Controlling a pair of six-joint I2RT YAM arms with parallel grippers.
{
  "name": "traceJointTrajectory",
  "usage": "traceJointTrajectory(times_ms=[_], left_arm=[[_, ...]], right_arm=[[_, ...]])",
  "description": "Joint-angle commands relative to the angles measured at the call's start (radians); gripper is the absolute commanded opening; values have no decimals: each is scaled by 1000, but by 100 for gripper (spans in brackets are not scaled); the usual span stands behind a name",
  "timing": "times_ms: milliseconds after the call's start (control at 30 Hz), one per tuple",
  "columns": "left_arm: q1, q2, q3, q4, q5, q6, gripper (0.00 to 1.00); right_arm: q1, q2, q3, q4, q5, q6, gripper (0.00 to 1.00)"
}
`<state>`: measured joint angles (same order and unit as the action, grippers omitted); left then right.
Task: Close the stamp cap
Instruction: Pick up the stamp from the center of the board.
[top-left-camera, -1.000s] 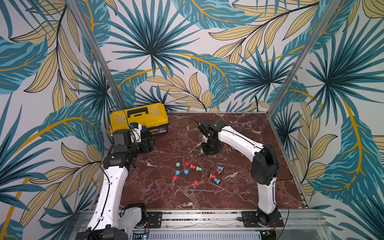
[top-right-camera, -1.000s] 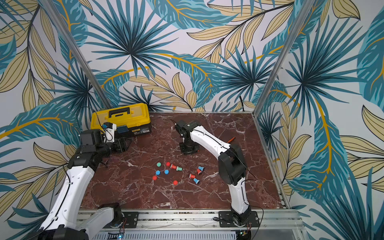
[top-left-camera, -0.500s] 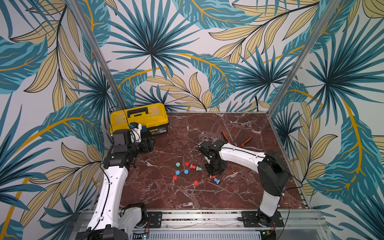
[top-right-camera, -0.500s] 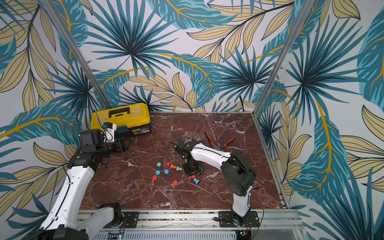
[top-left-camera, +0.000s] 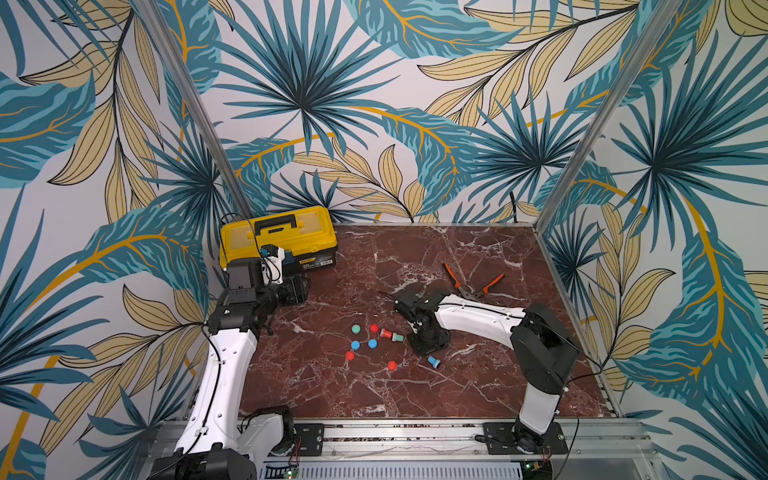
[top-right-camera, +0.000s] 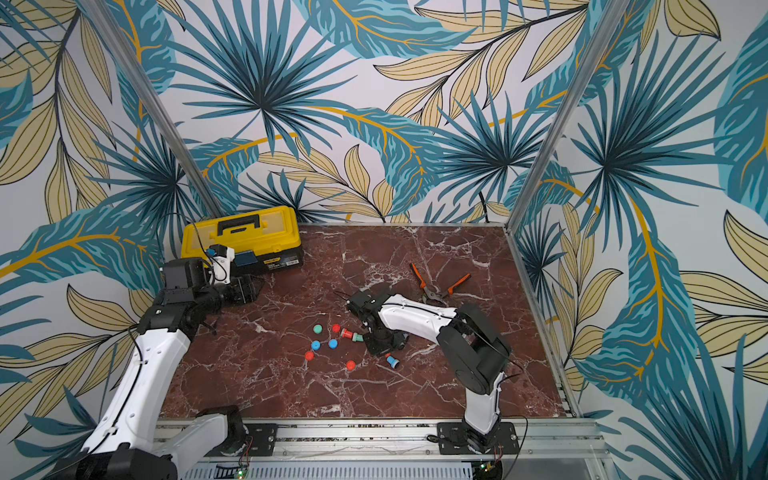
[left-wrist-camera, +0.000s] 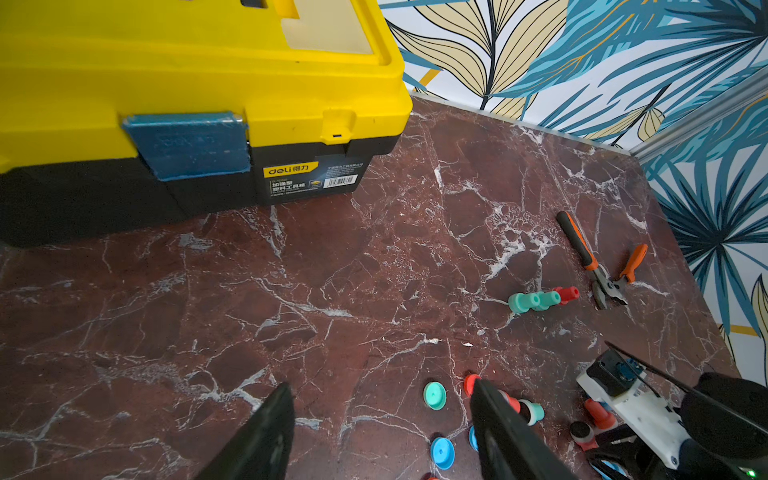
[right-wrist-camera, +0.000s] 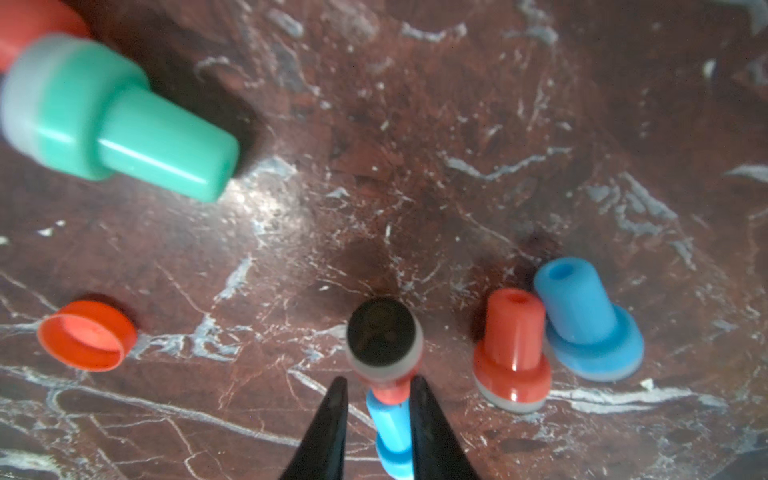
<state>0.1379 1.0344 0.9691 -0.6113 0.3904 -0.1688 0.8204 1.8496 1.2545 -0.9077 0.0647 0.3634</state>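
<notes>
Red-brown marble tabletop (top-left-camera: 415, 257), leaf-patterned walls (top-left-camera: 374, 104)

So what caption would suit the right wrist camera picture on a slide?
Right gripper straddles an uncapped stamp; a loose red cap lies nearby on the marble table.

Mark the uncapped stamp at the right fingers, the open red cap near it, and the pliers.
uncapped stamp (right-wrist-camera: 384, 332): right wrist view, dark ink face.
red cap (right-wrist-camera: 85, 338): right wrist view, inside its hollow.
pliers (left-wrist-camera: 577, 240): left wrist view, black-and-orange handle.
</notes>
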Motion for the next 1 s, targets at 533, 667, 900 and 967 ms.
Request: traceJointTrajectory(times_ms=[533, 667, 900, 967], left_arm=[[10, -3, -15, 25, 11, -5, 69], [11, 0, -15, 25, 12, -5, 69], [7, 0, -21, 28, 23, -2, 69], [-4, 2, -20, 34, 37, 6, 69]], right_arm=[[16, 12, -78, 113, 37, 37, 28], [17, 12, -92, 128, 39, 46, 26], [17, -56, -108, 160, 62, 47, 18], [19, -99, -111, 179, 68, 33, 17]])
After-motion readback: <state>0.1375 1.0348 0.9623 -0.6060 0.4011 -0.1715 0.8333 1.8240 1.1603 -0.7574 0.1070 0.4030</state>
